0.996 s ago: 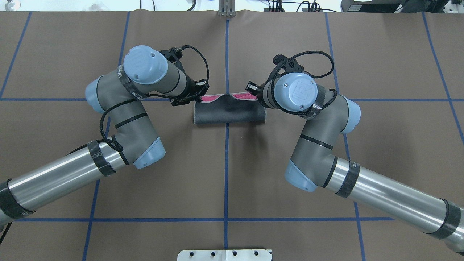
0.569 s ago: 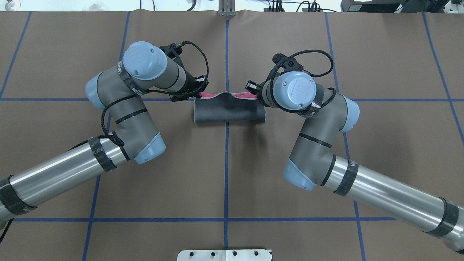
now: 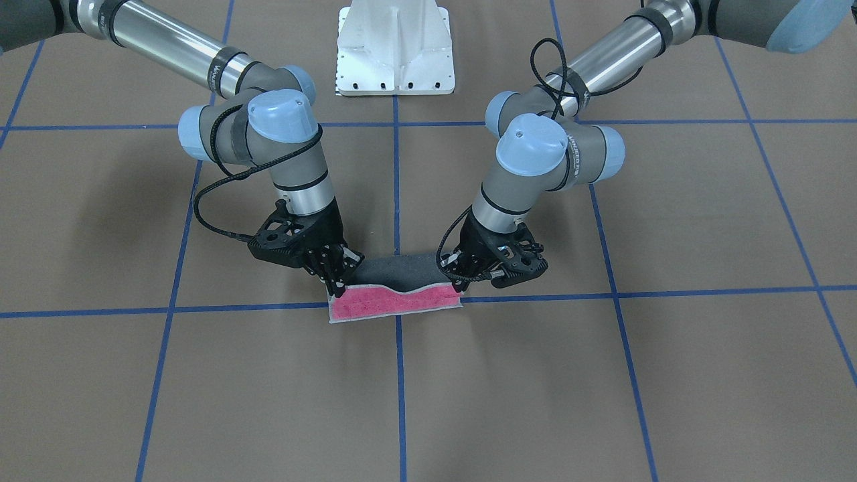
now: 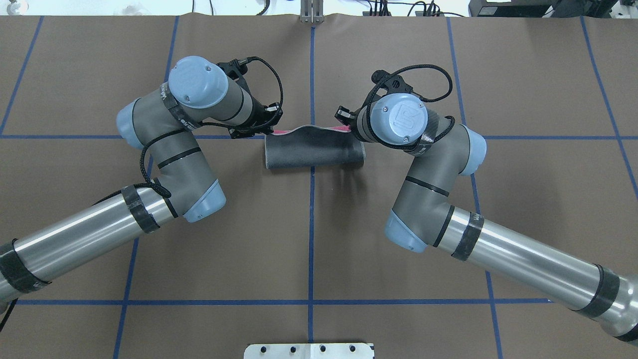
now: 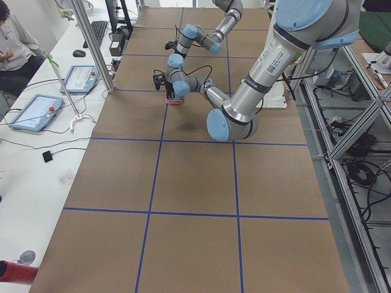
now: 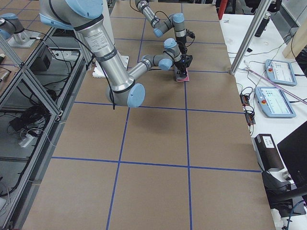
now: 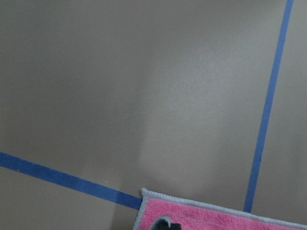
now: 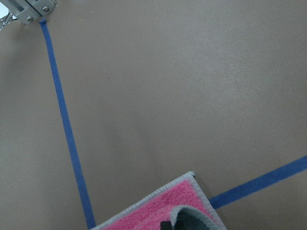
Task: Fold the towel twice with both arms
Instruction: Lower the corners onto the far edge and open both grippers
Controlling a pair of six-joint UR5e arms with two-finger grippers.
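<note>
The main risk from here is an uneven first fold. The towel (image 3: 395, 302) lies on the surface (image 4: 398, 65) about midway between its left and right ends, nearer the far edge than the robot's edge. Its dark grey flap is carried over the pink face, and a pink strip along the far side is not yet covered. The flap's free edge sags in the middle between the two held corners. If the corners are set down before that slack is drawn out, a wrinkle would likely be trapped in the fold. If one arm runs ahead of the other, the grey edge would land askew to the stitched border below, and the second fold would inherit the error. Letting go too high could let the terry curl back — dragging too low could shove the bottom layer along the paper.

The left fingers (image 3: 460, 281) are drawn narrow on the flap's corner toward the surface's left end. The right fingers (image 3: 335, 281) are pinched the same way on the opposite corner. Each seems to hold only the upper layer, with the tips low over the pink strip. The wrist views show just a dark tip at each pink corner, so I cannot tell whether the tips touch the bottom layer.
</note>
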